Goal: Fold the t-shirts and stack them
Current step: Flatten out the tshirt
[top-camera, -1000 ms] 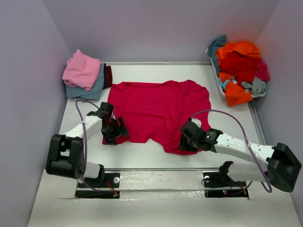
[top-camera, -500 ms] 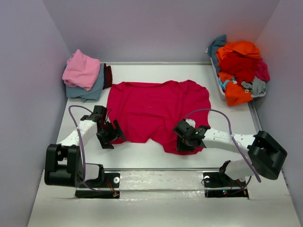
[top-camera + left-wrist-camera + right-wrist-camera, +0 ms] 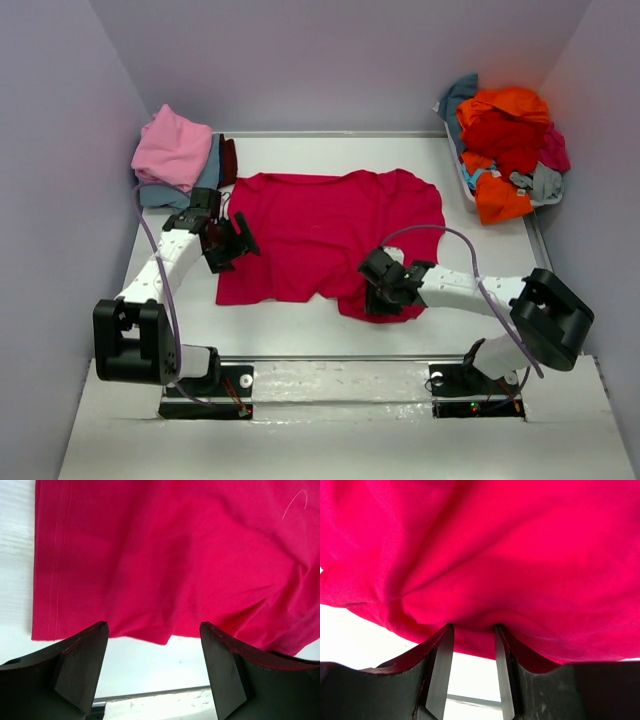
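A magenta-red t-shirt lies spread flat in the middle of the table. My left gripper hovers over its left edge, jaws wide open and empty. The left wrist view shows it above the shirt's hem. My right gripper is at the shirt's near right hem. In the right wrist view it has its jaws close together on a bunched fold of the shirt. Folded pink, dusty blue and maroon tees are stacked at the back left.
A white bin at the back right holds a heap of orange, red, teal and grey tees. Purple walls close in the left, back and right. A metal strip runs along the table's near edge.
My left gripper has moved away from me along the shirt's left edge, uncovering its near left corner. My right gripper has slid left along the near hem, bunching the cloth.
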Tool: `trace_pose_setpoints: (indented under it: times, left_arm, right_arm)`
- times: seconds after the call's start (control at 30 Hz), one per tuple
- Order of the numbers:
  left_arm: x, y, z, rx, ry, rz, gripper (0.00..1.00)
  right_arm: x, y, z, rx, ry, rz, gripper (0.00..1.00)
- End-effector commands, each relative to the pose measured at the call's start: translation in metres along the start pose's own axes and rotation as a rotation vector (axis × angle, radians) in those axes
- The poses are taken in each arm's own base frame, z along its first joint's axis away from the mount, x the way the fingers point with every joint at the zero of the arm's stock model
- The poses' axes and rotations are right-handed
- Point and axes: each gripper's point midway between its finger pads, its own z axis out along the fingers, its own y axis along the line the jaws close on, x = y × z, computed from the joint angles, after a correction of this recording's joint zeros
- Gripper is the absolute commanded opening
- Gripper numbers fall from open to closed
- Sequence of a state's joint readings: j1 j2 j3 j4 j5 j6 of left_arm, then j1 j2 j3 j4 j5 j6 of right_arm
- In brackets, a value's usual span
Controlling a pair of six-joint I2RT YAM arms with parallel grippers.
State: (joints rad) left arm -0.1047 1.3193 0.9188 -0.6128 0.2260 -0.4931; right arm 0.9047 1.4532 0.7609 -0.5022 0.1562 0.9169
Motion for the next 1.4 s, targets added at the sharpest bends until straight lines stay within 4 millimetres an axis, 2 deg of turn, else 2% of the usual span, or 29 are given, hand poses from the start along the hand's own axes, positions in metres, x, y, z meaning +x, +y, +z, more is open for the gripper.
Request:
trace_pose_setpoints:
  times: [0.0, 0.23, 0.37, 0.53, 0.77, 0.9, 1.07, 1.13, 1.23, 1.27, 1.33, 1.37]
  left_arm:
    - [-0.016, -0.01, 0.008, 0.01, -0.015, 0.017, 0.85]
    - [-0.015, -0.008, 0.043, 0.0, 0.034, 0.012, 0.84]
    - [-0.005, -0.006, 0.065, -0.007, 0.078, 0.017, 0.84]
    - [0.006, -0.001, 0.077, -0.018, 0.117, 0.022, 0.84]
    - [0.025, 0.005, 0.085, -0.026, 0.167, 0.005, 0.84]
    - [0.033, 0.011, 0.088, -0.038, 0.186, -0.002, 0.85]
    - [0.037, 0.017, 0.091, -0.046, 0.206, -0.016, 0.85]
    - [0.039, 0.017, 0.091, -0.047, 0.207, -0.018, 0.85]
    - [0.04, 0.018, 0.09, -0.045, 0.207, -0.019, 0.85]
    - [0.042, 0.019, 0.09, -0.048, 0.212, -0.019, 0.85]
    - [0.046, 0.022, 0.089, -0.052, 0.218, -0.018, 0.85]
    - [0.047, 0.022, 0.088, -0.051, 0.22, -0.017, 0.85]
  right_arm:
    - [0.019, -0.012, 0.004, 0.015, 0.038, 0.028, 0.44]
    - [0.023, -0.03, -0.016, 0.037, 0.024, 0.079, 0.44]
    - [0.03, -0.038, -0.023, 0.039, 0.03, 0.111, 0.44]
    - [0.048, -0.063, -0.025, 0.097, 0.067, 0.145, 0.44]
    - [0.063, -0.08, -0.035, 0.114, 0.089, 0.195, 0.44]
    - [0.058, -0.083, -0.047, 0.108, 0.059, 0.22, 0.44]
    - [0.041, -0.069, -0.066, 0.026, -0.005, 0.249, 0.43]
    - [0.023, -0.057, -0.076, -0.025, -0.069, 0.246, 0.43]
    - [0.003, -0.044, -0.077, -0.029, -0.126, 0.209, 0.44]
    - [-0.008, -0.033, -0.081, -0.047, -0.146, 0.206, 0.44]
    - [-0.015, -0.023, -0.068, -0.022, -0.144, 0.171, 0.44]
    - [-0.024, -0.01, -0.066, -0.049, -0.161, 0.167, 0.44]
